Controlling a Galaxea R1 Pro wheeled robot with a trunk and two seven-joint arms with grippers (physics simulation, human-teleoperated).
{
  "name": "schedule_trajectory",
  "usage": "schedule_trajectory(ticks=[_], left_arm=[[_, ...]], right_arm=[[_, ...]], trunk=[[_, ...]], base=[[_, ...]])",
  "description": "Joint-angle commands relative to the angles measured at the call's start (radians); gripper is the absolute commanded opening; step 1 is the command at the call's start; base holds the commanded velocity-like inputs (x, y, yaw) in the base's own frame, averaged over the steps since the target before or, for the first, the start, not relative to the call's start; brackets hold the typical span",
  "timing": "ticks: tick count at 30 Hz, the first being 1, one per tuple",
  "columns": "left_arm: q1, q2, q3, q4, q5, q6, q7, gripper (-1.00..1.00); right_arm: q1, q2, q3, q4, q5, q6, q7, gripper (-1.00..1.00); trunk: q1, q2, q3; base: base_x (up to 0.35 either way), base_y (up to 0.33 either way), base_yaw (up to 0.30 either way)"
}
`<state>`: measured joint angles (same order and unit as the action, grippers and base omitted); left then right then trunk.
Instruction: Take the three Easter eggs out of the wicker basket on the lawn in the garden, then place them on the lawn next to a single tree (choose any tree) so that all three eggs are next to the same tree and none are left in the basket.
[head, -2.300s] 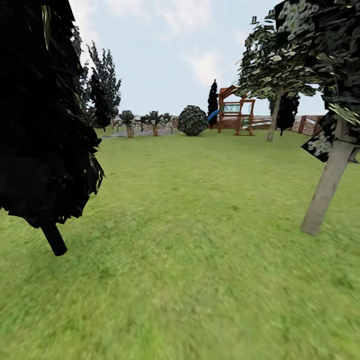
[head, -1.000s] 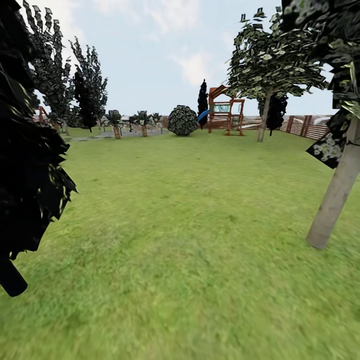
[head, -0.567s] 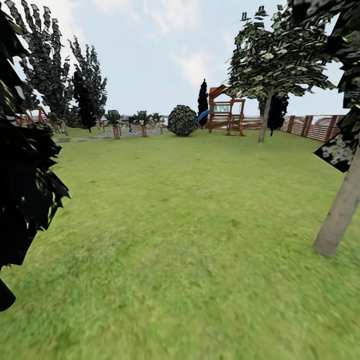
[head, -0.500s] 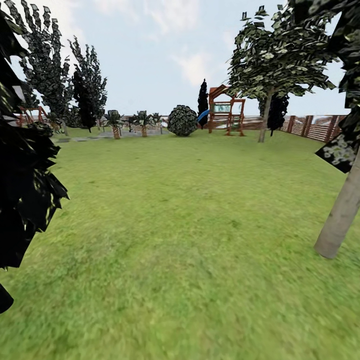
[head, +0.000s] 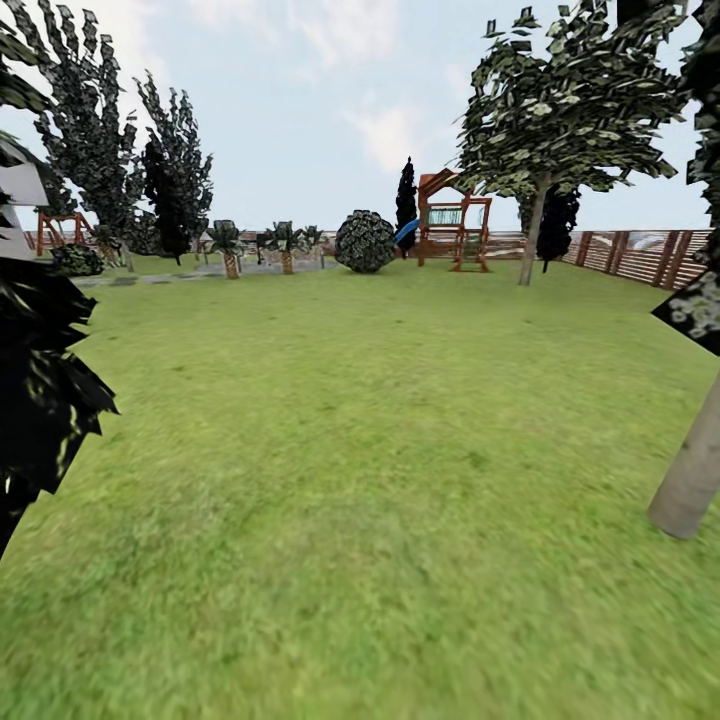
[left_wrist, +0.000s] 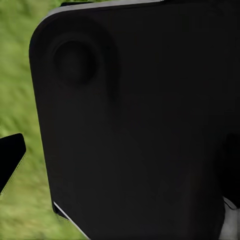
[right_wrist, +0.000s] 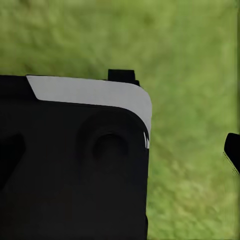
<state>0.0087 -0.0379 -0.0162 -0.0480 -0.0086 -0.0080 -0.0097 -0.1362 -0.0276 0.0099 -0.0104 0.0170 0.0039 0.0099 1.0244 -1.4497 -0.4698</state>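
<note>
The lawn (head: 380, 450) spreads out ahead of me in the garden. A tree with a bare grey-tan trunk (head: 688, 485) stands close on the right, its canopy cut off by the frame. A second leafy tree (head: 531, 240) stands far back near the fence. The Easter eggs and the wicker basket are out of view. In the left wrist view a dark body panel (left_wrist: 135, 120) blocks most of the picture, with one black fingertip (left_wrist: 10, 161) over grass. The right wrist view shows a similar panel (right_wrist: 75, 160) and a black fingertip (right_wrist: 232, 150) above grass.
A black-leaved tree (head: 40, 390) hangs close on my left. Far back stand a round dark bush (head: 365, 241), a wooden play frame (head: 452, 232), small palms (head: 230, 250) and a brown slat fence (head: 640, 255). A white house corner (head: 18, 200) shows at the left.
The camera has moved forward. The black-leaved tree has slid off to the left and the near trunk has shifted right and lower. More fence shows at the right.
</note>
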Motion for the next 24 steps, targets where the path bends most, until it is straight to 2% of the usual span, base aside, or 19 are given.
schedule_trajectory(ticks=[1,11,24], left_arm=[[0.000,-0.001,-0.001,-0.001,-0.001,-0.001,0.000,1.00],[0.000,0.007,0.004,0.004,0.005,0.000,0.001,1.00],[0.000,0.002,0.005,0.007,0.005,0.002,0.001,1.00]], right_arm=[[0.000,0.000,0.001,0.000,0.002,0.001,0.000,1.00],[0.000,0.000,0.001,0.000,0.002,0.001,-0.001,1.00],[0.000,0.000,0.001,0.001,0.002,0.001,-0.001,1.00]], trunk=[[0.001,0.000,-0.001],[0.001,0.000,-0.001],[0.001,0.000,-0.001]], base=[[0.340,0.000,0.000],[0.340,0.000,0.000],[0.340,0.000,0.000]])
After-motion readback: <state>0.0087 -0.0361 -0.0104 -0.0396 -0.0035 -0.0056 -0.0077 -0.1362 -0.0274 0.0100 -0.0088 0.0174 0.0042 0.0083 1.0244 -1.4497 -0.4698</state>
